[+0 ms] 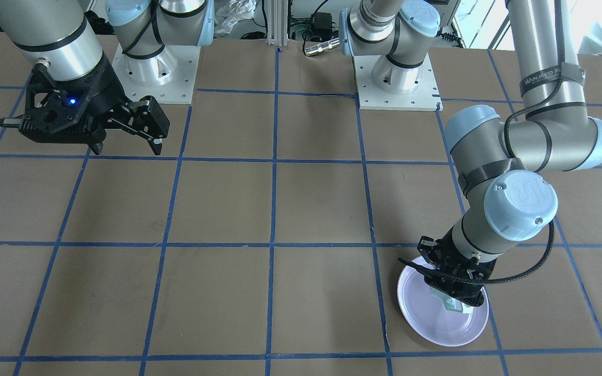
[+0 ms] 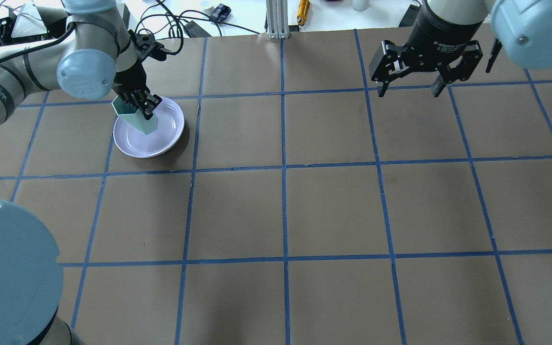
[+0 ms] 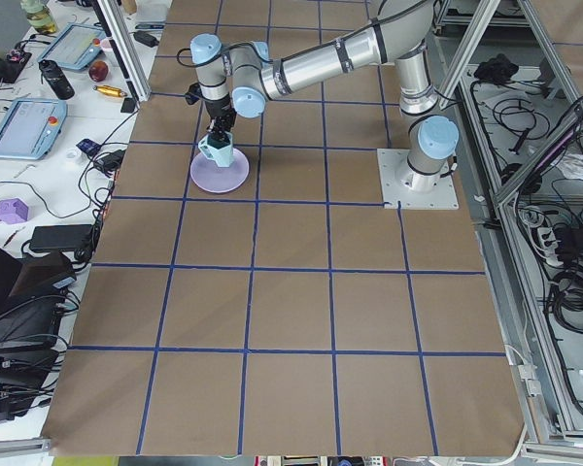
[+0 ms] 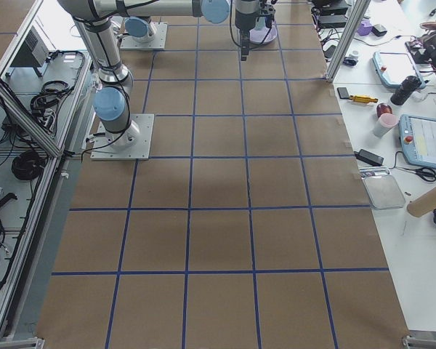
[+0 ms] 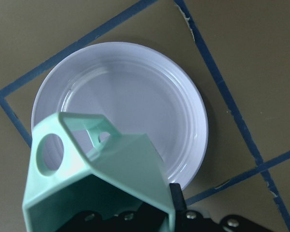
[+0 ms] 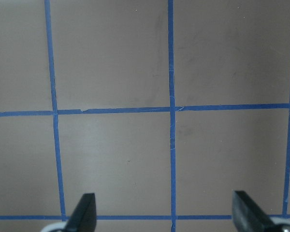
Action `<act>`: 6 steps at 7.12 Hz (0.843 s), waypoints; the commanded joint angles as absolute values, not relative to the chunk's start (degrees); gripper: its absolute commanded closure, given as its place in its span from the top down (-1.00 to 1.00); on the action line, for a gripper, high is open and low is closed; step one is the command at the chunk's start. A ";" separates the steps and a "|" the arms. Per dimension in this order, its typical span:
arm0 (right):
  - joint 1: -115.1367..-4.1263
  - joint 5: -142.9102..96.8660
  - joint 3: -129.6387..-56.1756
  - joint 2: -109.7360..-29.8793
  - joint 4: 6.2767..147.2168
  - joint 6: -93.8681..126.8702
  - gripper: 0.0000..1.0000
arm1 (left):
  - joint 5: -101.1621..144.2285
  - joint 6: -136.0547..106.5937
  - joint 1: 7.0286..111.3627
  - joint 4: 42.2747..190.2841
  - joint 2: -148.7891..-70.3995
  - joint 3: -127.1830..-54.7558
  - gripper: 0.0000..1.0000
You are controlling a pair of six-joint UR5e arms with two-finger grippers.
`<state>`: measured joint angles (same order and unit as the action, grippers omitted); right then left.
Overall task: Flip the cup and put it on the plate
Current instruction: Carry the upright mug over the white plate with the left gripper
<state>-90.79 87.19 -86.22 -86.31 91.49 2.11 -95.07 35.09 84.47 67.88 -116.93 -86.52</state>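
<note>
The pale mint-green faceted cup [image 2: 138, 117] is held by my left gripper [image 2: 143, 106], which is shut on its rim wall. The cup hangs over the lavender plate [image 2: 163, 136]; I cannot tell whether it touches it. In the left wrist view the cup [image 5: 106, 169] fills the lower left, its loop handle toward the plate [image 5: 135, 92]. In the front-facing view the gripper [image 1: 455, 292] hides most of the cup [image 1: 450, 304] above the plate [image 1: 431, 324]. My right gripper [image 2: 409, 86] is open and empty, high over the far right of the table; its fingertips [image 6: 84, 212] show above bare brown surface.
The table is brown paper with a blue tape grid [image 2: 283, 167]. The two arm bases [image 1: 397, 78] stand at its robot side. Cables, tablets and tools lie on side benches [image 3: 39, 116] beyond the table's edge.
</note>
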 commanded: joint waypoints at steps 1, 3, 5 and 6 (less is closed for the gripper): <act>-90.79 87.19 -86.22 -86.31 91.49 2.11 1.00 | -95.10 35.59 84.38 63.82 -117.86 -88.32 -1.00; -90.79 87.19 -86.22 -86.31 91.49 2.11 1.00 | -95.19 35.51 84.37 63.37 -118.56 -88.68 -1.00; -90.79 87.19 -86.22 -86.31 91.49 2.11 1.00 | -95.19 35.33 84.37 63.37 -119.00 -88.68 -1.00; -90.79 87.19 -86.22 -86.31 91.49 2.11 1.00 | -95.19 35.33 84.37 63.37 -119.18 -88.68 -1.00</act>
